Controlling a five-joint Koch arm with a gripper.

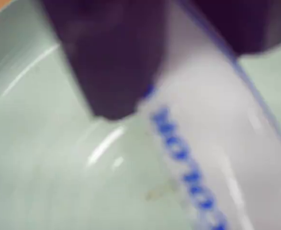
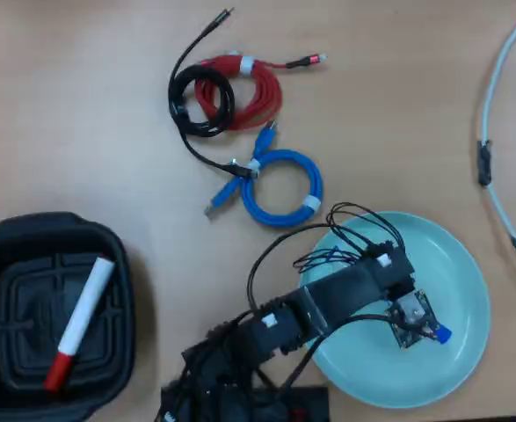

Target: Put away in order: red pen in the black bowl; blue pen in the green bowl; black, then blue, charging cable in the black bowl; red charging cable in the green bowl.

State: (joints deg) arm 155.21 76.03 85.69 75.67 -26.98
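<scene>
Our gripper [image 2: 416,321] grasps the blue pen [image 1: 212,143] over the green bowl [image 2: 460,264], at the right of the overhead view. Far left, the red pen [image 2: 80,321] lies in the black bowl [image 2: 11,242]; we see three cables beyond.

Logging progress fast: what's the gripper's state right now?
Gripper: shut on the blue pen, held over the green bowl.
</scene>
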